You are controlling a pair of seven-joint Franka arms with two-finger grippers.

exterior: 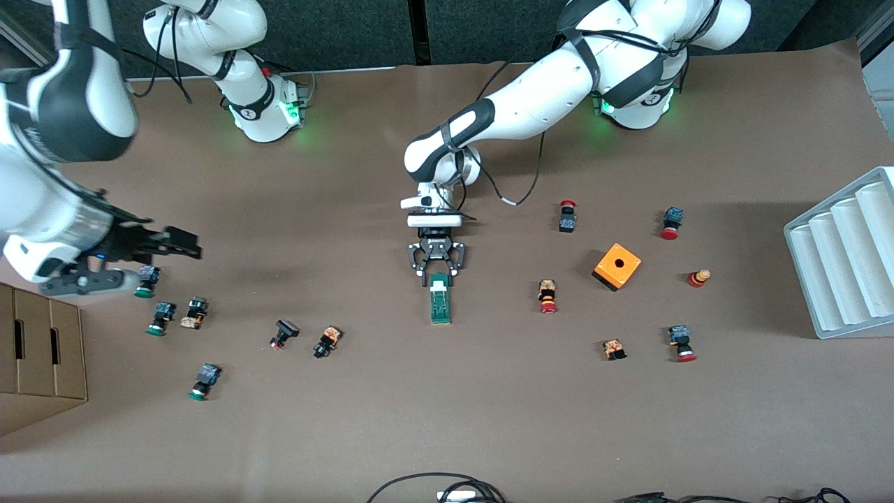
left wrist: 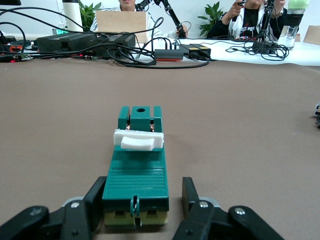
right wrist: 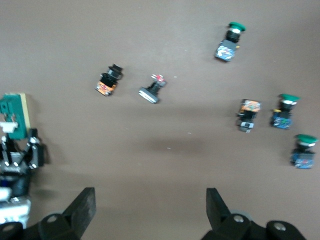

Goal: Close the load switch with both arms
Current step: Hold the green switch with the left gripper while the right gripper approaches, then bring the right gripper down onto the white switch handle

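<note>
An orange cube with a round hole in its top face lies toward the left arm's end of the table. Red-capped push buttons are scattered around it, one farther from the front camera. A grey ribbed tray occupies that table edge. Green-capped push buttons are grouped toward the right arm's end, near a cardboard box. Two black-capped buttons lie between that group and the table centre.
</note>
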